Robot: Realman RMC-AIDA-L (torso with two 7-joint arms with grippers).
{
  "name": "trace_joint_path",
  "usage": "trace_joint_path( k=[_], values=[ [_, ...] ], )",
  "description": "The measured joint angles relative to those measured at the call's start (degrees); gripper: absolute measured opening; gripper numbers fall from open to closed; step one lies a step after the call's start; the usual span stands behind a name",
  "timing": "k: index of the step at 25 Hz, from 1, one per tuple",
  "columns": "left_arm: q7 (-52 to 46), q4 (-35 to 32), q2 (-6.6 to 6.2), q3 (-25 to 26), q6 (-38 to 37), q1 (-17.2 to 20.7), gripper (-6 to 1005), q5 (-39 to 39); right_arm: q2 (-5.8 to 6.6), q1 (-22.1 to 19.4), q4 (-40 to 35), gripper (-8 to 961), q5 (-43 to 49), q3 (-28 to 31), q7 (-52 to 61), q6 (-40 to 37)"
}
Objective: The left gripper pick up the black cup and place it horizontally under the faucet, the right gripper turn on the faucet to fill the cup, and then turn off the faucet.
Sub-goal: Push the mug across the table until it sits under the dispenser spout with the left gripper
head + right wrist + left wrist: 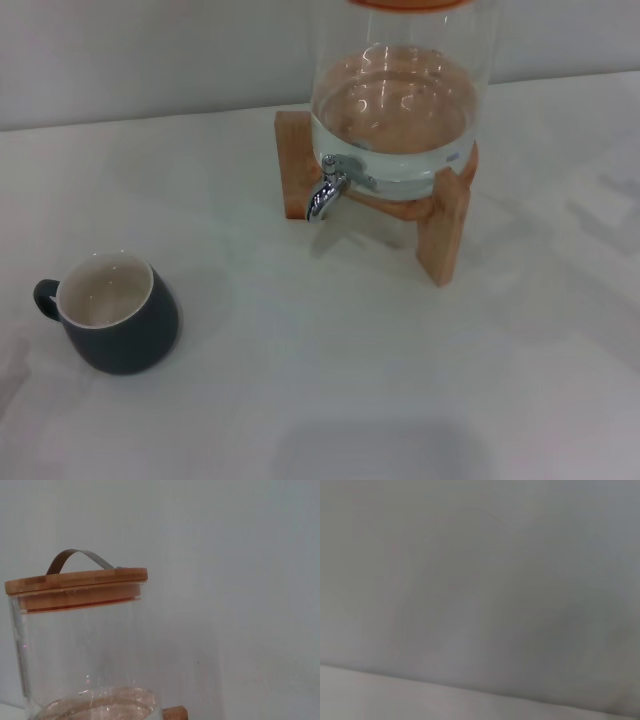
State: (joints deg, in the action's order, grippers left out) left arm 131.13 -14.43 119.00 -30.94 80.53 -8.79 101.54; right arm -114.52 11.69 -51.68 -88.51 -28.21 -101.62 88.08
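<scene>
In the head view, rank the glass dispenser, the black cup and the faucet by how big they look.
1. Glass dispenser: largest, though its top is cut off by the frame.
2. Black cup: clearly smaller; it sits nearer the camera, which may flatter it.
3. Faucet: smallest by far.
Neither gripper is in view.

Open desk [330, 330] is left between the black cup [118, 312] at eight o'clock and the faucet [328, 188], flanked by wooden stand [445, 232] legs, at twelve.
</scene>
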Motion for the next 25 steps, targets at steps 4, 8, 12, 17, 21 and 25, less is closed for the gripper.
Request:
trace_joint_path(
  k=[4, 8, 12, 17, 21, 25],
  values=[
    [-0.15, -1.12, 0.0, 0.0, -1.6, -0.68, 875, -2.29, -0.03, -0.07, 0.0, 722, 0.0, 0.0, 0.01, 0.07],
    [0.51, -2.39, 0.0, 0.0, -2.55, -1.43, 875, -4.47, -0.08, -0.16, 0.0, 722, 0.0, 0.0, 0.02, 0.13],
    [2.18, -2.95, 0.03, 0.0, -3.0, -1.8, 874, -5.14, -0.09, -0.24, 0.14, 722, -0.05, 0.0, 0.01, 0.16],
    [4.79, -3.27, 0.09, 0.0, -3.63, -1.8, 874, -5.32, -0.09, -0.27, 0.23, 722, -0.08, 0.0, 0.0, 0.16],
    [5.56, -3.7, 0.23, 0.01, -5.5, -2.0, 874, -6.34, -0.13, -0.27, 0.2, 722, -0.09, 0.0, -0.01, 0.16],
    [5.61, -3.48, 0.22, 0.0, -7.16, -2.87, 873, -7.13, -0.18, -0.27, 0.2, 722, -0.09, 0.0, -0.03, 0.16]
  ],
)
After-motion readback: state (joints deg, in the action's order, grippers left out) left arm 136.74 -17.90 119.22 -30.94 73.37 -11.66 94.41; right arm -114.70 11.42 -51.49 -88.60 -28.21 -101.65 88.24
